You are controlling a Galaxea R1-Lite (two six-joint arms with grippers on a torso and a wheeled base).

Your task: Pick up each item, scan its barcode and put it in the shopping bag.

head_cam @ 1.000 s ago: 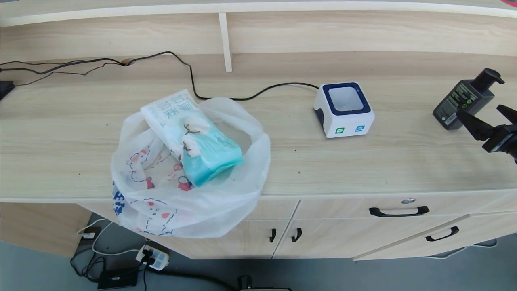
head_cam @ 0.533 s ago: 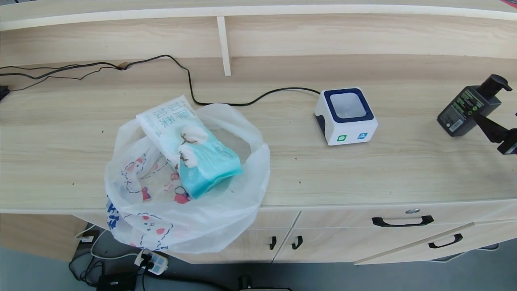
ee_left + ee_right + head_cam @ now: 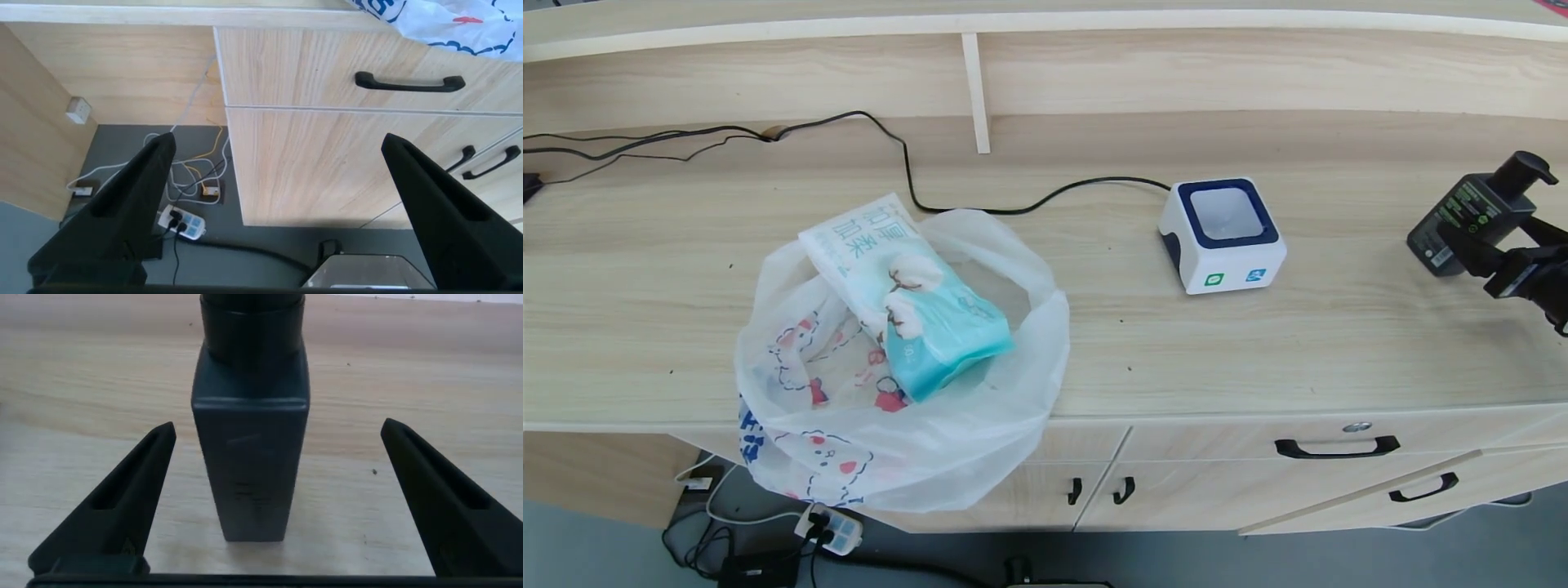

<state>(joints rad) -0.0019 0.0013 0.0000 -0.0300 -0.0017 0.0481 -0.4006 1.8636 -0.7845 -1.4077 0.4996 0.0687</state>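
A dark pump bottle (image 3: 1470,214) stands upright at the counter's far right. My right gripper (image 3: 1503,242) is open right at it, one finger on each side; in the right wrist view the bottle (image 3: 252,433) sits between the fingers of the right gripper (image 3: 278,429), not touched. The white shopping bag (image 3: 980,392) lies open at the counter's front left edge with a teal-and-white tissue pack (image 3: 907,298) in it. A white and blue barcode scanner (image 3: 1223,235) sits mid-right. My left gripper (image 3: 278,143) hangs open and empty below the counter, facing the drawers.
A black cable (image 3: 907,167) runs along the back of the counter (image 3: 1258,351) to the scanner. A raised wooden ledge (image 3: 1094,73) borders the rear. Drawers with black handles (image 3: 1335,447) sit under the front edge. A power strip (image 3: 837,529) lies on the floor.
The head camera shifted a little early on. My right gripper has moved in toward the pump bottle, and its open fingers now flank it.
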